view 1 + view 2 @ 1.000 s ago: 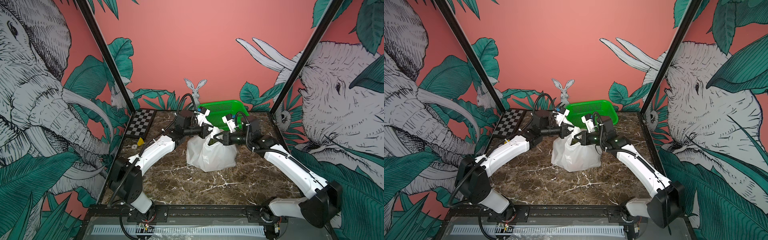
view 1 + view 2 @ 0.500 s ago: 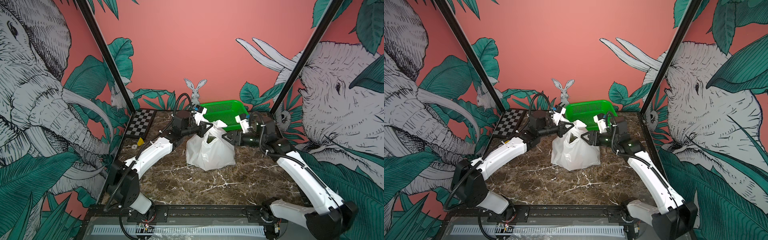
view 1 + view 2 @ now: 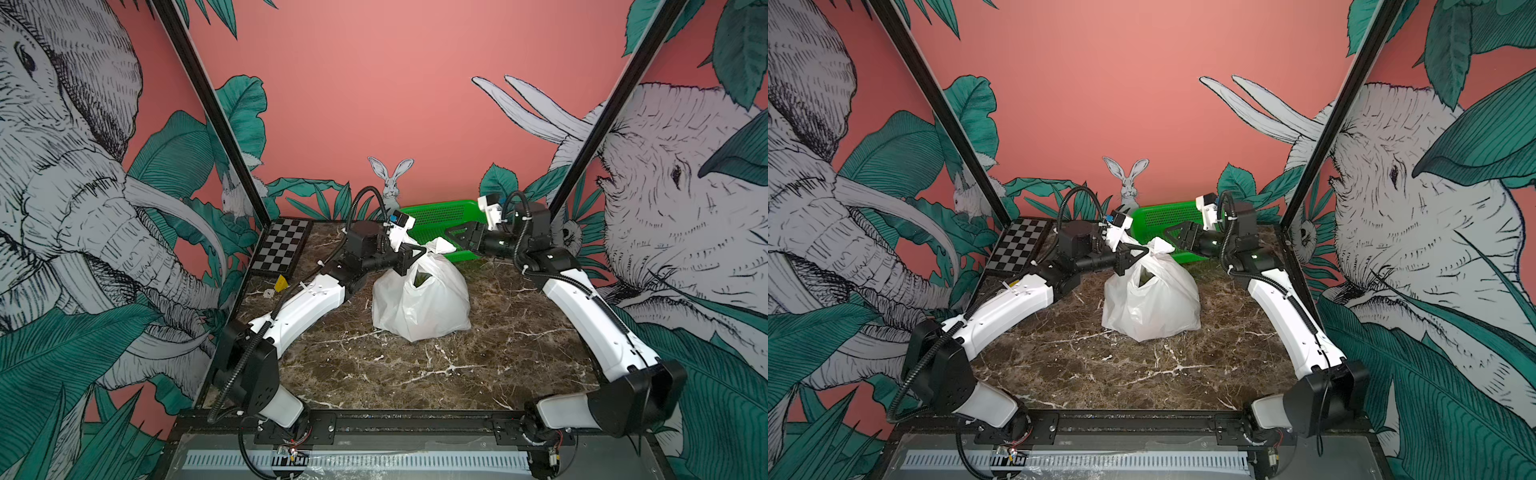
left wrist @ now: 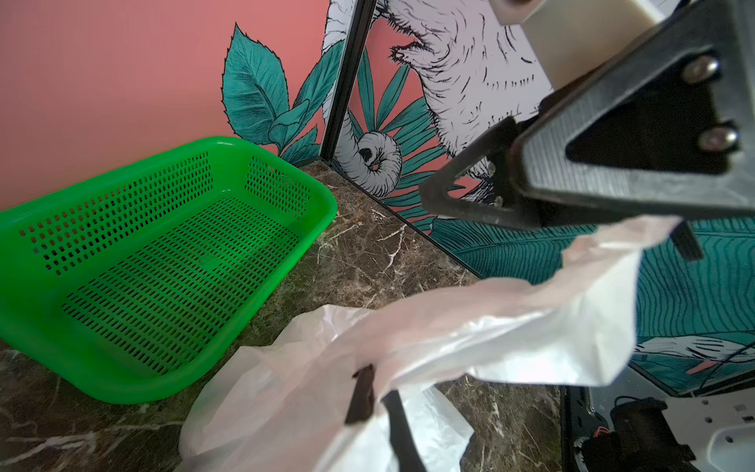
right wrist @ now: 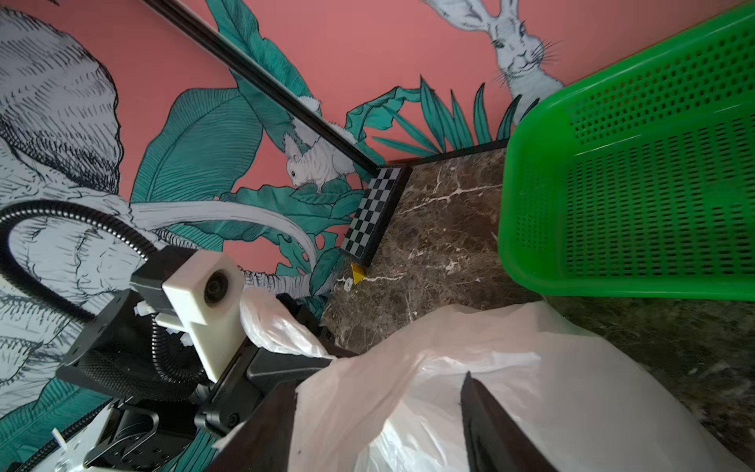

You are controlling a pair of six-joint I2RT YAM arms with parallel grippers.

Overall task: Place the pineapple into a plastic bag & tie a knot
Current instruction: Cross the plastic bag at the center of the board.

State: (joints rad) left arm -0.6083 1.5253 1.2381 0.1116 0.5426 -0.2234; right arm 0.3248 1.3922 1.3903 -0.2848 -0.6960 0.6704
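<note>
Right now the large, thin white crinkly plastic bag (image 3: 419,303) sits bulging on the brown marble tabletop (image 3: 415,374), just in front of the green perforated plastic basket (image 3: 440,214), a loose handle end sticking out on top. The left gripper (image 3: 420,252) is clamped tight on the bag's plastic just beside that end — the right gripper (image 3: 452,238) stands with jaws spread, holding nothing, near the loose end but apart from it.
</note>
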